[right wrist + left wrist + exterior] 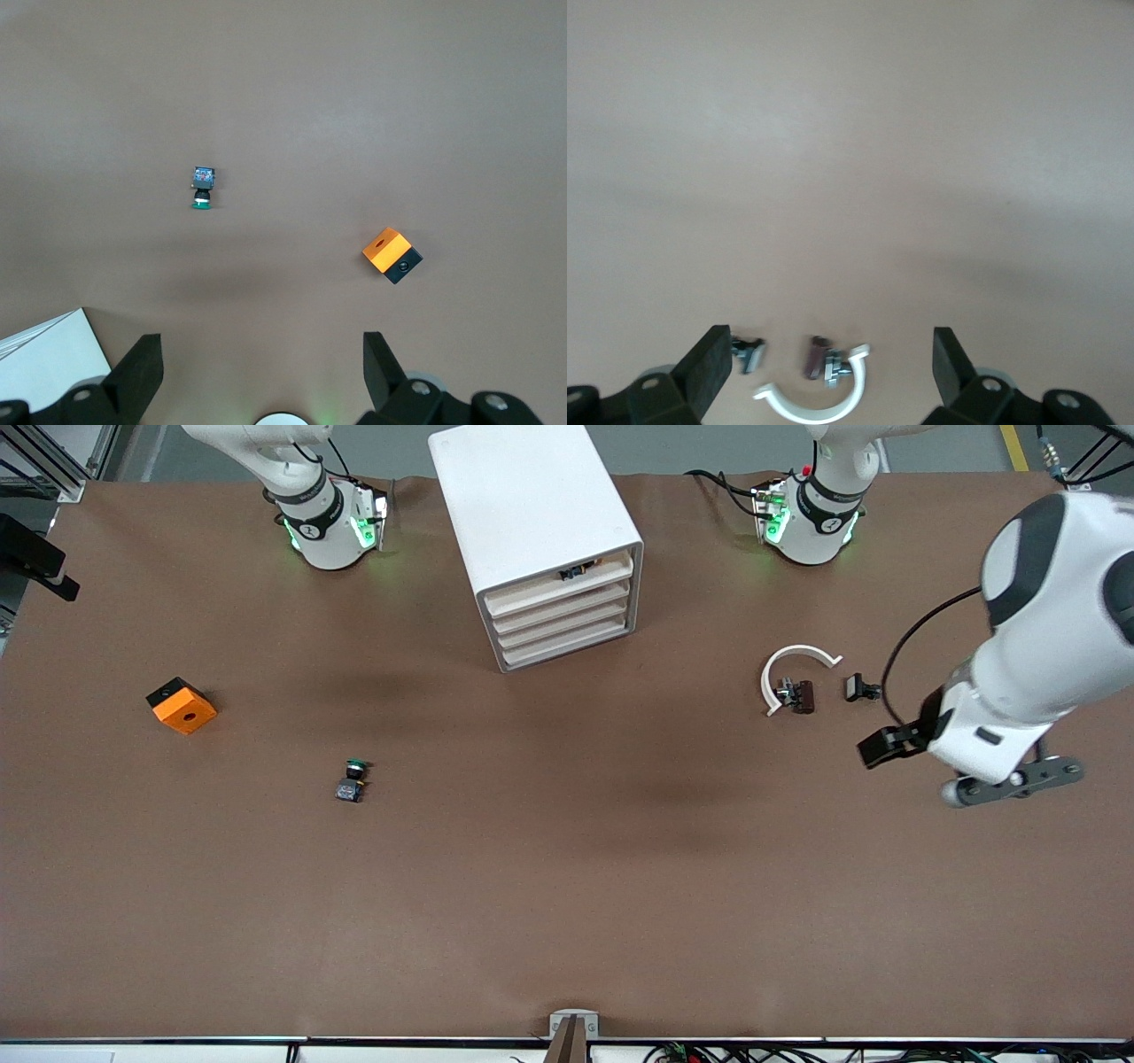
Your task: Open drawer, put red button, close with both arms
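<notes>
The white cabinet [532,505] stands at the robots' edge of the table, its four cream drawer fronts facing the front camera. The top drawer [560,590] sits about level with the others. A small dark blocky thing [576,572] shows in the gap above its front; I cannot make out a red cap. My left gripper [883,746] is open and empty, high over the table at the left arm's end [830,367]. My right gripper [261,372] is open and empty, high over its own base, and at the left edge of the front view.
A green-capped button [353,779] [203,188] and an orange cube [182,706] [391,254] lie toward the right arm's end. A white half ring [788,664] [819,400], a dark brown clip [802,696] and a small black part [859,688] lie under the left gripper.
</notes>
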Robot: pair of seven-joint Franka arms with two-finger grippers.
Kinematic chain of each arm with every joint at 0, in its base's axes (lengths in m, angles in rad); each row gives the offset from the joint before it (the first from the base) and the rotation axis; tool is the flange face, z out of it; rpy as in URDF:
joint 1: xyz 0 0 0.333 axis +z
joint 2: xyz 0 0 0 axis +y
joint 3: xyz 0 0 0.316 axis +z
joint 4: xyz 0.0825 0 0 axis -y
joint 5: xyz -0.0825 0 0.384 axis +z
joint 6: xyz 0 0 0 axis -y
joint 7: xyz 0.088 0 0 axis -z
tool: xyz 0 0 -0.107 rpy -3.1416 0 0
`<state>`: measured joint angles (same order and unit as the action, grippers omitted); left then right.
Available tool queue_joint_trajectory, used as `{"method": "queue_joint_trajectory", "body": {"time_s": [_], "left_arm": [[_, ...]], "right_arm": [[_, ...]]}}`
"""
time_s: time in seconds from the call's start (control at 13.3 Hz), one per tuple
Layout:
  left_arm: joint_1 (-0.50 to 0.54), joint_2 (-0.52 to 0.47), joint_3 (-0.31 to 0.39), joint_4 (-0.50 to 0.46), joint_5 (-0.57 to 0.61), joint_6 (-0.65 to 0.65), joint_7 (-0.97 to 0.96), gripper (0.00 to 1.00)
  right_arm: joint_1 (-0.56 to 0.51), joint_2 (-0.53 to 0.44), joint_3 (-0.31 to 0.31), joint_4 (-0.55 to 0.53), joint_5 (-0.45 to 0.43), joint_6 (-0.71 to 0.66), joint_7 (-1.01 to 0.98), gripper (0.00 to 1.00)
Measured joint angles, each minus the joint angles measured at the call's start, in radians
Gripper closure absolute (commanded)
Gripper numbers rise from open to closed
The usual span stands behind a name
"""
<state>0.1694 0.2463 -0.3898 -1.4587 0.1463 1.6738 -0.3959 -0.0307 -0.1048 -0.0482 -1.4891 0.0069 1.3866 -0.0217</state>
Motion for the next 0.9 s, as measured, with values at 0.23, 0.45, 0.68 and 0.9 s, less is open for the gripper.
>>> {"method": "queue_joint_trajectory", "body": {"time_s": [0.23, 0.45, 0.68, 0.9], "left_arm": [[0.033, -0.075, -0.001, -0.001, 0.0, -0.069, 0.098, 0.0], [0.038, -0.144, 0.011, -0.016, -0.019, -0.119, 0.161, 0.0], [0.029, -0.223, 0.087, -0.073, -0.09, -0.127, 0.242, 0.0], [-0.089, -0.32, 0.22, -0.172, -0.108, -0.128, 0.261, 0.0]], "right_arm": [[0.0, 0.0, 0.0, -0.001, 0.0, 0.0, 0.0, 0.0], [0.0, 0.0, 0.0, -0.001, 0.0, -0.001, 0.0, 0.0], [0.0, 0.0, 0.0, -0.002, 0.0, -0.003, 0.0, 0.0], [0.0, 0.0, -0.001, -0.003, 0.0, -0.003, 0.002, 0.0]]}}
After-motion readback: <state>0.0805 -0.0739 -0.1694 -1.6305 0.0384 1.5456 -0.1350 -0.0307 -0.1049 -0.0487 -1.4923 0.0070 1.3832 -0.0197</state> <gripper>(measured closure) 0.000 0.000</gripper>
